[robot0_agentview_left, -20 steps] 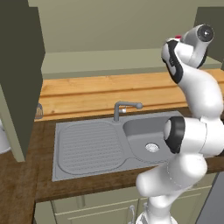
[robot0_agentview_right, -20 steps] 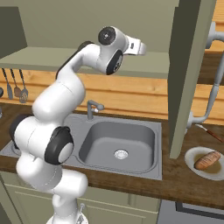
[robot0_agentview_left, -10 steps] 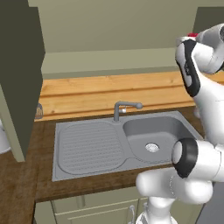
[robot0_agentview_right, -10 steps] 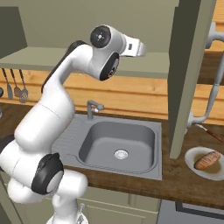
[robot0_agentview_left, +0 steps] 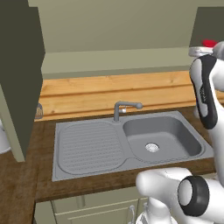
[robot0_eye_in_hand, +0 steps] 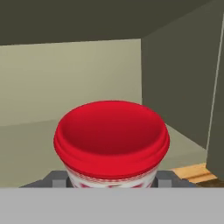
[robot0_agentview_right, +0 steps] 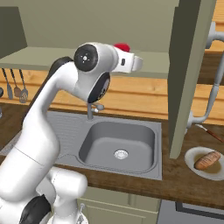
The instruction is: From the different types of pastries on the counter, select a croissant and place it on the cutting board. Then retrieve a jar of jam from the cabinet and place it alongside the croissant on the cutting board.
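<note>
Jar of jam point(robot0_eye_in_hand: 112, 142) sits clamped between the tool point(robot0_eye_in_hand: 112, 178) fingers, now drawn further out from the cabinet point(robot0_agentview_right: 188, 65) shelf than before.

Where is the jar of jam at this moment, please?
The jar of jam sits between the fingers in the hand view, held up by the open cabinet above the sink.

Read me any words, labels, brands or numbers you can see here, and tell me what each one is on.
There is no readable text.
The jar of jam, between the gripper fingers, has red marks on its pale band, too blurred to read.
The arm's dark panel carries faint marks, too small to read.
</note>
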